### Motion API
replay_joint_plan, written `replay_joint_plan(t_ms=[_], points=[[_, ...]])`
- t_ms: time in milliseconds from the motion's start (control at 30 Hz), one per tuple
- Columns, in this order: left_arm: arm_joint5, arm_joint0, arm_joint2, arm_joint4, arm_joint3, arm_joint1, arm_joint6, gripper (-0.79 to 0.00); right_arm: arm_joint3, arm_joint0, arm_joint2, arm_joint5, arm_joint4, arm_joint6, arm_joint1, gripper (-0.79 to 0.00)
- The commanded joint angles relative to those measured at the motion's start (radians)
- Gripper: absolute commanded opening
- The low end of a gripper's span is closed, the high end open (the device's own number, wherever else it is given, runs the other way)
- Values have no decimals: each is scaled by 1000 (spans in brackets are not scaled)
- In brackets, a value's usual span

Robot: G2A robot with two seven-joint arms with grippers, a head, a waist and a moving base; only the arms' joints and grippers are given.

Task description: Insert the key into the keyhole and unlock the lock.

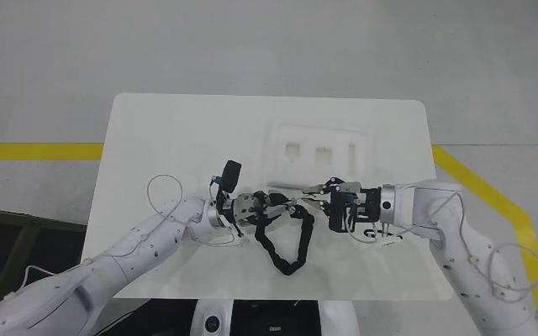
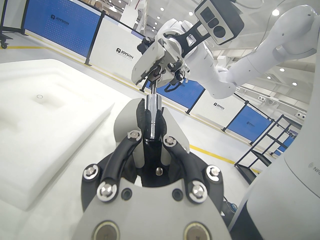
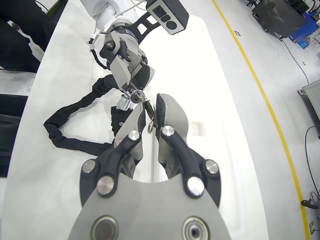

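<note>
In the middle of the top view the two arms meet nose to nose above the white table (image 1: 168,134). The left gripper (image 1: 252,207), coming in from the lower left of the frame, has its fingers pressed together around the lock cylinder (image 2: 153,106). This is a chrome barrel at the end of a black fabric-sleeved chain (image 1: 286,252). The chain hangs from the barrel and loops down onto the table toward the lower centre of the frame. The grip therefore lifts only the head of the lock and leaves the keyhole end facing the other arm.

The right gripper (image 1: 324,197), entering from the right of the frame, pinches the key (image 3: 149,108) by its head between its pads, with a small key ring (image 3: 150,127) dangling below. The blade points along the barrel's axis and its tip meets the keyhole face; how deep it sits cannot be told.

Holding the barrel firm gives the key something to push and twist against, which a lock lying loose would not. The step in hand appears to be insertion, with the turn not yet made. The risk is a slight misalignment jamming the blade.

A white foam tray (image 1: 324,143) with recesses lies on the table in the upper centre, its near edge right beside the grippers in the top view.
</note>
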Motion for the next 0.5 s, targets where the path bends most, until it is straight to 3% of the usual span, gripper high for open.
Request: replay_joint_plan(t_ms=[0, 467], points=[[0, -7, -2, 21, 5, 1, -9, -785, 3, 3, -8, 0, 17, 6, 3, -785], [23, -3, -78, 198, -9, 2, -11, -785, 55, 47, -54, 5, 352, 224, 29, -785]])
